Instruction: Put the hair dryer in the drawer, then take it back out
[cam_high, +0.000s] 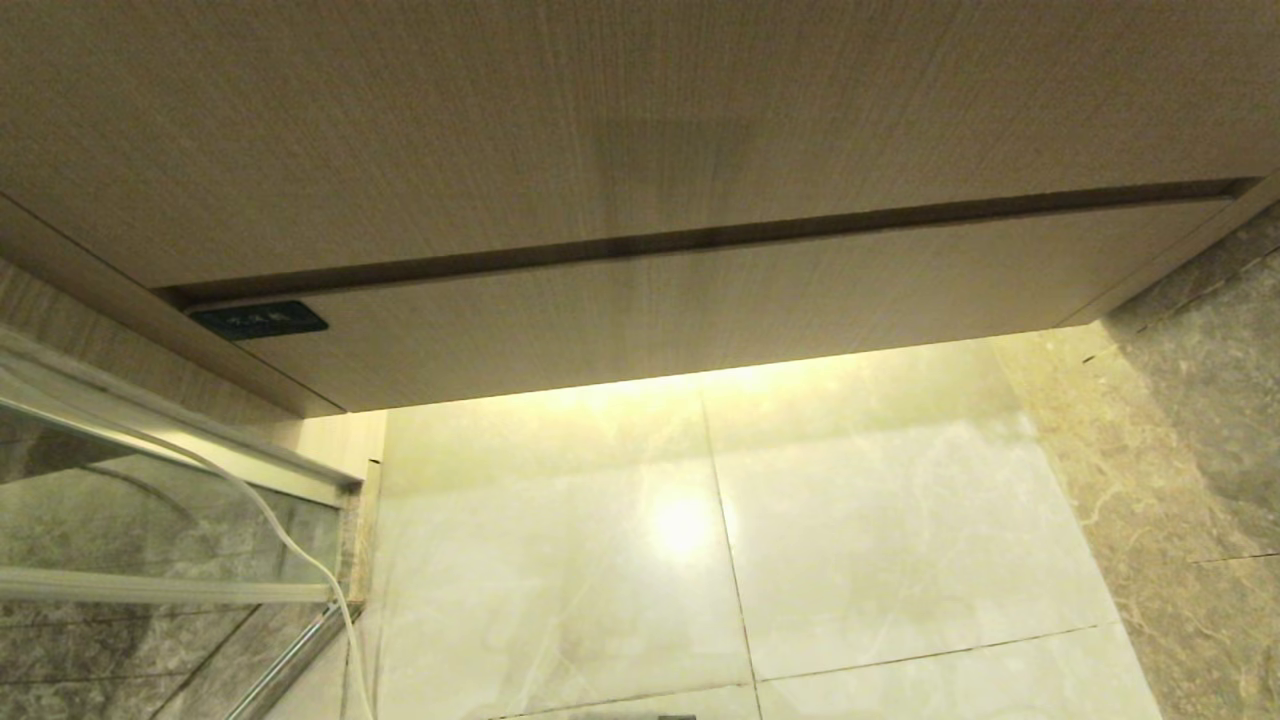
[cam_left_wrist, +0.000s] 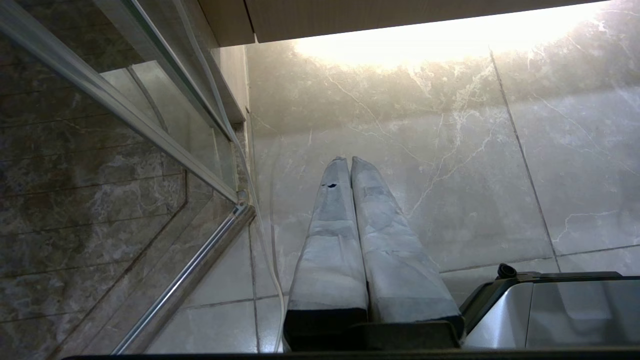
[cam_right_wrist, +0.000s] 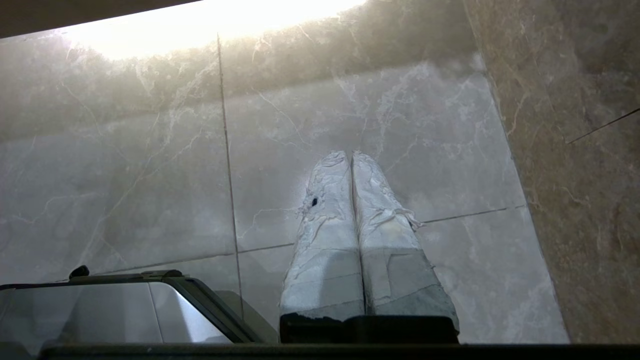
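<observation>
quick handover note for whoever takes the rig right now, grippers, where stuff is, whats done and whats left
Left gripper: shut, empty, pointing down at the floor tiles.
Right gripper: shut, empty, also over the tiles.
Drawer: closed, its dark label at its left end.
Hair dryer: in no view.
Done: nothing that shows.
Left: find the dryer, open the drawer, put it in, take it back out.

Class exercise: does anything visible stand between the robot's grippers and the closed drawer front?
Nothing visible does. The drawer is shut, with bare floor tiles below it. The left gripper and right gripper point down at the floor, both shut and empty.
</observation>
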